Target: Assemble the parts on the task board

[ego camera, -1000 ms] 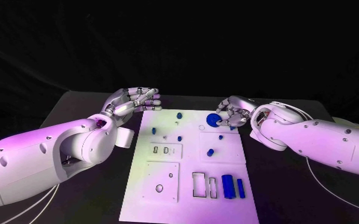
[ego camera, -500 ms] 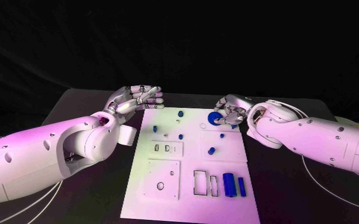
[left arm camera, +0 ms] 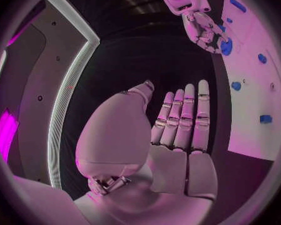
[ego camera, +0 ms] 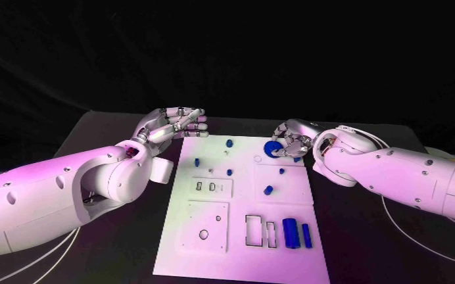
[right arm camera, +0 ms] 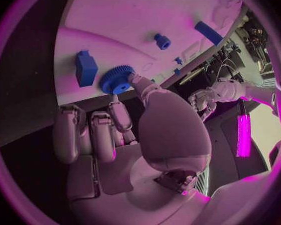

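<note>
A black table (ego camera: 104, 139) carries the white task board (ego camera: 242, 218), which runs lengthwise away from the robot between its two white arms.

The left arm (ego camera: 66, 192) reaches forward along the board's left side. Its left hand (ego camera: 173, 125) hangs just past the board's far left corner, fingers straight and held side by side, with nothing in it; the left wrist view shows the flat palm and extended fingers (left arm camera: 184, 115) over dark table, the board's edge just beside them.

The right arm (ego camera: 398, 172) comes in across the board's right side, bent at the wrist. The right hand (ego camera: 292, 141) is curled over the board's far right corner. In the right wrist view the thumb tip (right arm camera: 137, 80) presses against a blue gear (right arm camera: 117, 79) that sits on the board, while one finger reaches the gear's edge opposite the thumb and the others stay folded below the board's edge. Whether the two grip the gear firmly cannot be told.

Beside the gear, a blue block (right arm camera: 86, 67) lies just off the hand's fingertips. A small blue peg (right arm camera: 162, 41) and a blue bar (right arm camera: 209, 33) lie farther out from the hand. Near the robot's end of the board, well back from both hands, two blue bars (ego camera: 296, 233) lie side by side next to rectangular slots (ego camera: 258, 230).
</note>
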Motion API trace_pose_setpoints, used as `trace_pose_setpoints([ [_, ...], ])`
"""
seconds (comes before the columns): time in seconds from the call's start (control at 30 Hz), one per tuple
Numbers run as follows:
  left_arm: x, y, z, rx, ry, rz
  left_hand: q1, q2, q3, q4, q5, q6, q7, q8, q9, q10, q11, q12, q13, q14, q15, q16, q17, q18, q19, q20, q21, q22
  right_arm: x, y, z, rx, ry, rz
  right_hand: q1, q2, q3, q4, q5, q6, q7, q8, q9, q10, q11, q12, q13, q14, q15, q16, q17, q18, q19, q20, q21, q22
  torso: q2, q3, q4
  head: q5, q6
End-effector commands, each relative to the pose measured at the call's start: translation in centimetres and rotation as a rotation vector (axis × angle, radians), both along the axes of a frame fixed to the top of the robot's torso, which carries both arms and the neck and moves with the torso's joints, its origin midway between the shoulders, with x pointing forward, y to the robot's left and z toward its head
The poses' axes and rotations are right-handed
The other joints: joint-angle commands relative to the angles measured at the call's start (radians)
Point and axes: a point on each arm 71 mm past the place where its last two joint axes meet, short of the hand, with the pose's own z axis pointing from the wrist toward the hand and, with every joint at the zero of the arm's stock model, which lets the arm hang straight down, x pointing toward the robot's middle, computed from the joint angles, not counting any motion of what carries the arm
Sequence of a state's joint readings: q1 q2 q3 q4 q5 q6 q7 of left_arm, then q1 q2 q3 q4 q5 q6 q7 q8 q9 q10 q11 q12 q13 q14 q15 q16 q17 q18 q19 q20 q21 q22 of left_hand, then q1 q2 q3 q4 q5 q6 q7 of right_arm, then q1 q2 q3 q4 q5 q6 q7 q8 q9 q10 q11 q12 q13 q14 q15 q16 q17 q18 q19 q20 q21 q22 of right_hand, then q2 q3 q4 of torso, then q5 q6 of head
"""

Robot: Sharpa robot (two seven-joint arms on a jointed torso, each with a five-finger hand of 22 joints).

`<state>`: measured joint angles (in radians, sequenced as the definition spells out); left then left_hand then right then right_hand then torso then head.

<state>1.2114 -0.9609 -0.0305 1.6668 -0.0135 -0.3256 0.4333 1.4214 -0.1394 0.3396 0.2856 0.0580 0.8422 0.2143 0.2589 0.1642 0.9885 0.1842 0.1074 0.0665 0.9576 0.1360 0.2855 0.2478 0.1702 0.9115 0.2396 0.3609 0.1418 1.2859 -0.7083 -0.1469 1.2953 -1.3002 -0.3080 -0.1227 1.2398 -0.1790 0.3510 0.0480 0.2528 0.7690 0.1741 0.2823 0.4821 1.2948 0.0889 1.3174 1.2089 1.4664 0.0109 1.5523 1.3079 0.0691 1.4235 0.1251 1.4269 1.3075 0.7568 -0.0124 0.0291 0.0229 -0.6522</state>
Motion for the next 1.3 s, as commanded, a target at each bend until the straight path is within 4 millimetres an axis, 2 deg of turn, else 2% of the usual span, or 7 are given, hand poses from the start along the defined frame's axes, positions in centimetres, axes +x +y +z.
trace_pose_setpoints([
  [0.03, -0.1, -0.2, 0.1, -0.012, -0.004, -0.02, -0.002, 0.01, 0.006, -0.002, -0.004, -0.004, 0.024, -0.006, -0.001, 0.003, 0.002, -0.005, 0.0, -0.004, 0.004, -0.004, 0.001, 0.012, 0.007, -0.001, 0.003, -0.001, -0.1, 0.0, -0.5, -0.035, 0.026, 0.012, 0.011, 0.001, 0.01, -0.002, -0.005, 0.007, 0.0, 0.004, 0.001, 0.008, 0.001, 0.007, 0.005, 0.092, 0.007, 0.005, 0.205, -0.019, 0.006, 0.0, 0.004, 0.07, 0.0, 0.0009, -0.0007, 0.0, 0.0],
  [0.43, -0.1, -0.1, 0.1, -0.012, -0.002, -0.02, -0.001, 0.013, 0.009, -0.003, -0.004, -0.004, 0.024, -0.006, -0.001, 0.004, 0.002, -0.006, 0.0, -0.004, 0.004, -0.005, 0.003, 0.012, 0.007, -0.001, 0.003, -0.002, -0.3, 0.0, -0.9, -0.062, 0.019, 0.026, 0.051, 0.011, 0.096, -0.041, -0.042, 0.033, 0.002, 0.012, -0.001, 0.033, 0.002, 0.04, 0.053, 0.096, 0.009, 0.009, 0.223, -0.023, 0.017, 0.001, 0.017, 0.092, 0.001, 0.0011, -0.0001, 0.0, -0.003],
  [0.5, -0.1, -0.1, 0.1, -0.012, -0.002, -0.02, -0.001, 0.013, 0.009, -0.003, -0.004, -0.004, 0.024, -0.006, -0.001, 0.004, 0.002, -0.006, 0.0, -0.004, 0.004, -0.005, 0.003, 0.012, 0.007, -0.001, 0.003, -0.002, -0.4, 0.1, -0.9, -0.063, 0.008, 0.029, 0.051, 0.015, 0.126, -0.049, -0.06, 0.051, -0.001, 0.016, -0.002, 0.044, -0.001, 0.05, 0.066, 0.096, 0.007, 0.01, 0.226, -0.024, 0.02, 0.0, 0.02, 0.097, 0.001, 0.0011, -0.0003, 0.0, -0.003],
  [0.73, 0.0, -0.1, 0.1, -0.011, -0.002, -0.019, -0.001, 0.013, 0.009, -0.003, -0.004, -0.004, 0.024, -0.006, -0.001, 0.004, 0.002, -0.006, 0.0, -0.004, 0.004, -0.005, 0.003, 0.012, 0.007, -0.001, 0.003, -0.002, -0.6, 0.3, -0.4, -0.044, -0.074, 0.042, 0.046, 0.032, 0.197, -0.067, -0.068, 0.117, -0.021, 0.041, 0.008, 0.077, -0.018, 0.077, 0.106, 0.098, -0.007, 0.012, 0.236, -0.029, 0.035, -0.011, 0.035, 0.119, 0.001, 0.0009, -0.0005, 0.0, -0.003],
  [0.87, 0.0, -0.1, 0.1, -0.012, -0.002, -0.02, -0.001, 0.013, 0.009, -0.003, -0.004, -0.004, 0.024, -0.006, -0.001, 0.004, 0.002, -0.006, 0.0, -0.004, 0.004, -0.005, 0.003, 0.012, 0.007, -0.001, 0.003, -0.002, -0.8, 0.7, 0.0, -0.032, -0.132, 0.053, 0.014, 0.03, 0.205, -0.059, -0.111, 0.125, -0.026, 0.044, 0.013, 0.088, -0.022, 0.086, 0.118, 0.099, -0.012, 0.013, 0.238, -0.03, 0.04, -0.016, 0.039, 0.126, 0.0, 0.0008, -0.0004, -0.001, -0.001],
  [1.03, 0.0, -0.1, 0.1, -0.012, -0.001, -0.022, -0.001, 0.013, 0.009, -0.003, -0.004, -0.004, 0.024, -0.006, -0.001, 0.004, 0.002, -0.006, 0.0, -0.004, 0.004, -0.005, 0.003, 0.012, 0.007, -0.001, 0.003, -0.002, -1.1, 1.2, 0.5, -0.035, -0.199, 0.076, 0.005, 0.025, 0.205, -0.058, -0.12, 0.126, -0.027, 0.045, 0.014, 0.091, -0.023, 0.088, 0.121, 0.099, -0.012, 0.012, 0.237, -0.031, 0.042, -0.017, 0.042, 0.13, 0.001, 0.0005, 0.0009, -0.002, 0.002],
  [1.3, 0.0, -0.1, 0.1, -0.012, 0.001, -0.023, -0.001, 0.013, 0.01, -0.003, -0.004, -0.004, 0.024, -0.007, -0.001, 0.005, 0.002, -0.008, 0.0, -0.004, 0.004, -0.005, 0.004, 0.012, 0.007, -0.001, 0.003, -0.002, -2.5, 2.9, 1.4, -0.049, -0.296, 0.141, 0.002, 0.023, 0.206, -0.058, -0.123, 0.127, -0.028, 0.045, 0.015, 0.094, -0.024, 0.09, 0.125, 0.099, -0.013, 0.013, 0.238, -0.035, 0.052, -0.018, 0.051, 0.142, 0.0, -0.0003, -0.0012, -0.002, 0.01],
])
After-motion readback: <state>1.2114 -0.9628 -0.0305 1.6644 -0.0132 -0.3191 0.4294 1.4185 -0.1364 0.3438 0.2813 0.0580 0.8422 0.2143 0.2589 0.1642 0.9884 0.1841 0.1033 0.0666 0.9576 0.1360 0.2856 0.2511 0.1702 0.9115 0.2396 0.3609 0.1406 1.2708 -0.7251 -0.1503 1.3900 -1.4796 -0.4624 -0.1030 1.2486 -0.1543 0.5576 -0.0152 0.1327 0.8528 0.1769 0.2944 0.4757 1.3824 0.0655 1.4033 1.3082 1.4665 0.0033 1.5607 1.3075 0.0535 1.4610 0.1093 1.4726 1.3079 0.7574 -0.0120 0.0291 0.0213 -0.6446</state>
